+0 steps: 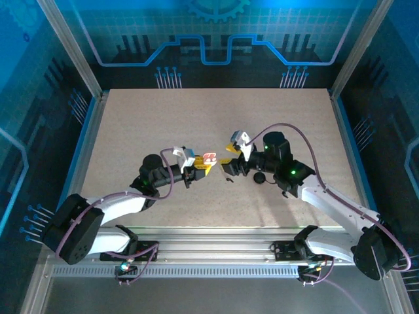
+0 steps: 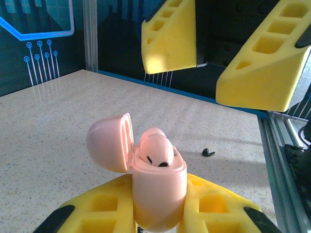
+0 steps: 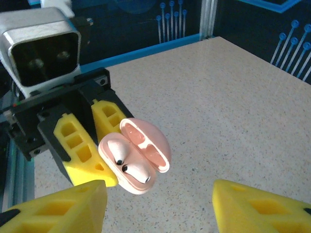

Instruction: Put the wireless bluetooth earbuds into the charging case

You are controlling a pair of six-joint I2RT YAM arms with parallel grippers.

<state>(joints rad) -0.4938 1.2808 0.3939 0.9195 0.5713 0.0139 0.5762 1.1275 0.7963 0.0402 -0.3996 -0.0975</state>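
Currently left gripper (image 2: 158, 209) clamps the pink charging case (image 2: 158, 190), lid open, whitish earbuds (image 2: 156, 150) seated above its fingers. Right gripper (image 3: 158, 194) spread, empty, just ahead. Risk: a lid push twists the case loose.

Above the speckled worktop (image 1: 131, 124), the left gripper (image 1: 204, 165) has its jaws closed on the pinkish charging case (image 1: 210, 157). The right gripper (image 1: 229, 155) faces it close by, jaws apart. A small black piece (image 1: 229, 178) lies on the worktop near them.
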